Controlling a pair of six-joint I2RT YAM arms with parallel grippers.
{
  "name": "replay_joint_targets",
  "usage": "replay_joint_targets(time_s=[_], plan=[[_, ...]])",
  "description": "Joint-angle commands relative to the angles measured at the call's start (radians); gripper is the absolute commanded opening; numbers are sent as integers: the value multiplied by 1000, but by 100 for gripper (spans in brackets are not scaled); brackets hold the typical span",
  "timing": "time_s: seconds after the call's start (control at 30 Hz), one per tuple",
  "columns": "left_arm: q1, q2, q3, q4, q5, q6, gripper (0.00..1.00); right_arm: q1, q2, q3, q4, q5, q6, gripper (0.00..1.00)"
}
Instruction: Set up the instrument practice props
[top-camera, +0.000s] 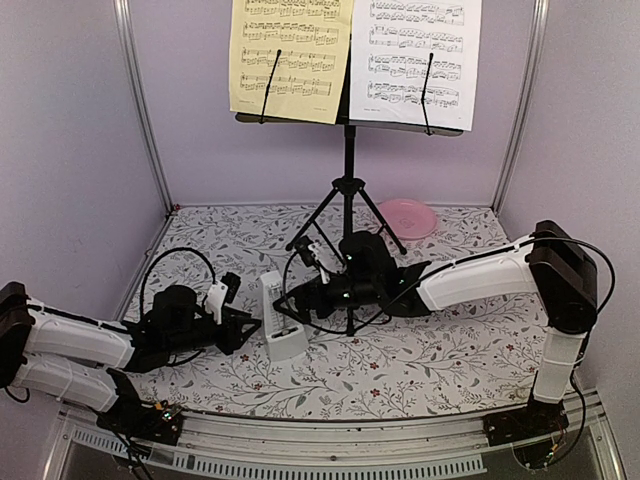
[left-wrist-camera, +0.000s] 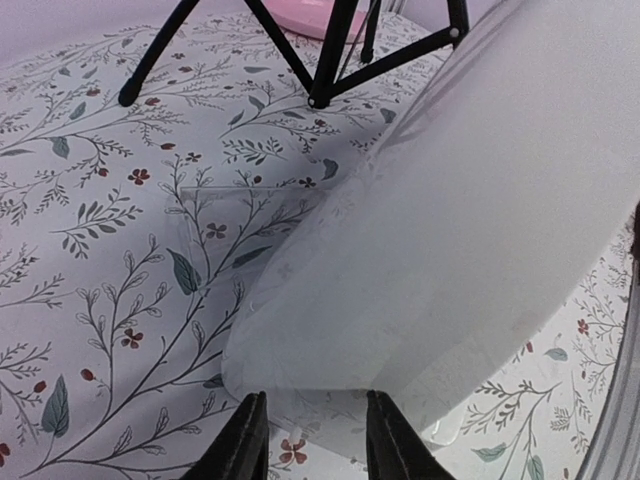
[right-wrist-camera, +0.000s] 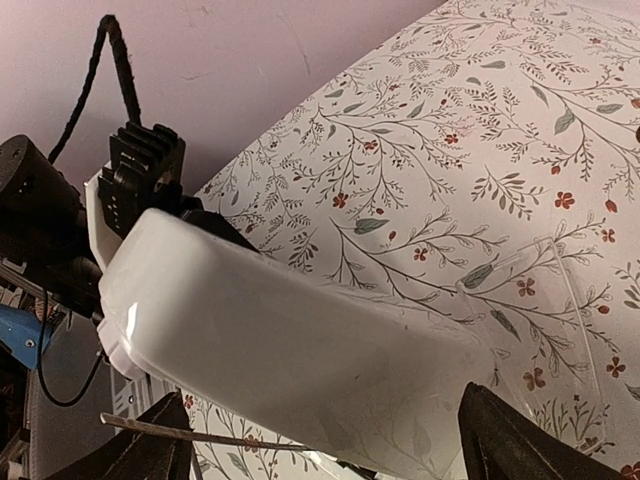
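Observation:
The black music stand (top-camera: 349, 190) stands at the back centre on its tripod legs (left-wrist-camera: 330, 50). A yellowish sheet-music page (top-camera: 290, 55) and a white page (top-camera: 420, 55) rest on it side by side. In front of it the pale-grey metronome (top-camera: 280, 320) stands on the floral cloth. From the left, my left gripper (top-camera: 238, 318) is just beside it with part-open fingers (left-wrist-camera: 310, 435). My right gripper (top-camera: 300, 300) reaches in from the right. It is open, its fingers (right-wrist-camera: 335, 450) spread wide on either side of the metronome (right-wrist-camera: 280, 340) without touching it.
A pink round plate (top-camera: 408, 215) lies at the back right, behind the stand's legs (left-wrist-camera: 320, 15). Lilac walls with metal posts close the table on three sides. The left arm's cable loops in the air above its wrist.

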Motion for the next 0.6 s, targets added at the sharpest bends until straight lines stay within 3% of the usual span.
replay_joint_targets(time_s=[0.0, 0.57], plan=[[7, 4, 13, 30, 18, -4, 36, 5, -58, 11, -7, 60, 7, 94], [7, 3, 20, 15, 10, 11, 36, -56, -121, -65, -33, 94, -20, 94]])
